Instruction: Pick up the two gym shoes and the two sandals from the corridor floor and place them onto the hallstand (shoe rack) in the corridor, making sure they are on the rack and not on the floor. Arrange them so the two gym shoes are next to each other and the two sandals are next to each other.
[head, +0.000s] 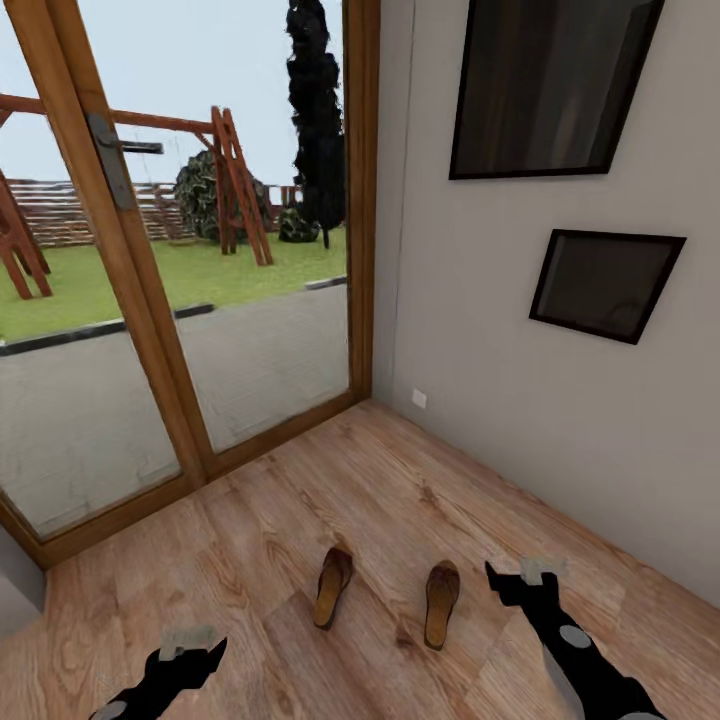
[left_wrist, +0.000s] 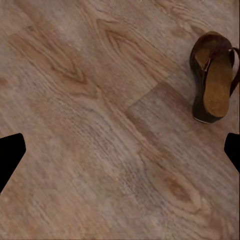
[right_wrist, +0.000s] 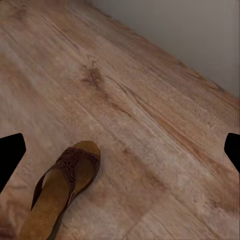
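Head view: two dark brown sandals are lying flat on the wood-plank corridor floor (head: 420, 500), in a corner formed by a glass door (head: 190, 300) and a grey wall (head: 560, 420). The left sandal (head: 333, 586) and the right sandal (head: 441, 603) are set near each other but apart, soles down, toes pointing away towards the door. The shoe rack and the gym shoes are not being shown from here.

The left gripper (head: 185, 652) is being held above bare floor, off to the left of the left sandal. The right gripper (head: 522, 583) is being held just beside the right sandal. Both sets of jaws are spread wide and nothing is being gripped; in the wrist views the black fingertips (left_wrist: 10, 152) are being seen at opposite edges.

In the left wrist view the left sandal (left_wrist: 214, 77) is being shown from above, front strap arching over a tan footbed. In the right wrist view the right sandal (right_wrist: 65, 187) is being shown with its patterned cut-out upper.

Each sandal is judged to be light, with a fairly stiff flat sole and a soft, yielding upper. The straps would probably be deforming under pressure, so the better hold is judged to be across the sole's two side edges at mid-length.
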